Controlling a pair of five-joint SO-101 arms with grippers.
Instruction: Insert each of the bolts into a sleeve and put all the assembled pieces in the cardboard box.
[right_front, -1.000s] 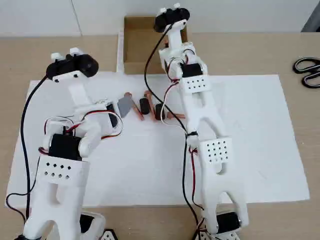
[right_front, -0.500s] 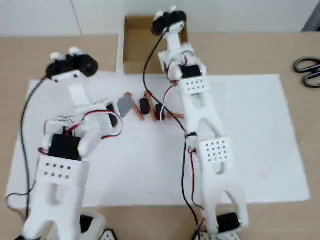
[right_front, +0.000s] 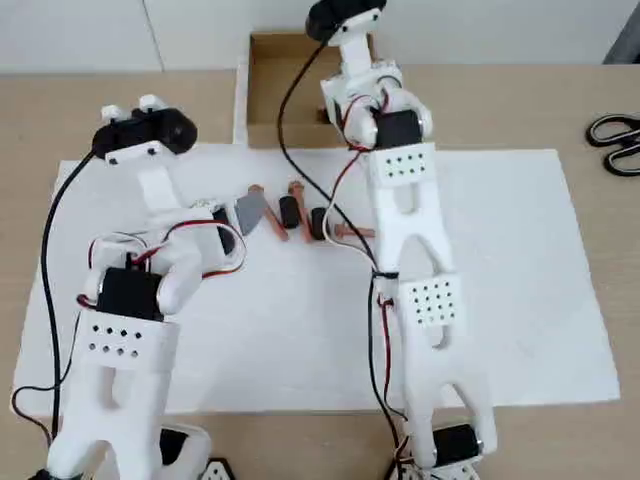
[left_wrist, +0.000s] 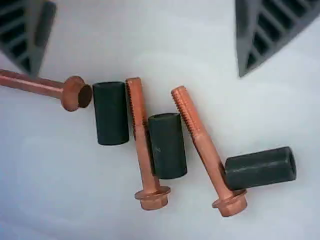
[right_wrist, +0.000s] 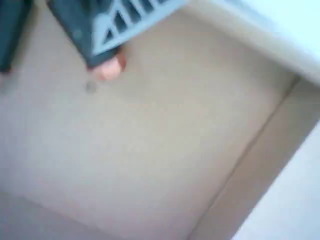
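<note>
Copper bolts, black sleeves, lying unassembled

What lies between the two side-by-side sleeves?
A copper bolt lies between the first sleeve and the second sleeve, in the left wrist view.

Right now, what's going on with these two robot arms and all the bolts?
The right gripper hangs over the floor of the cardboard box, shut on a copper bolt whose end pokes out; whether a sleeve is on it is hard to tell. The left gripper is open above three loose bolts and three black sleeves lying on the white sheet, none put together yet.
</note>
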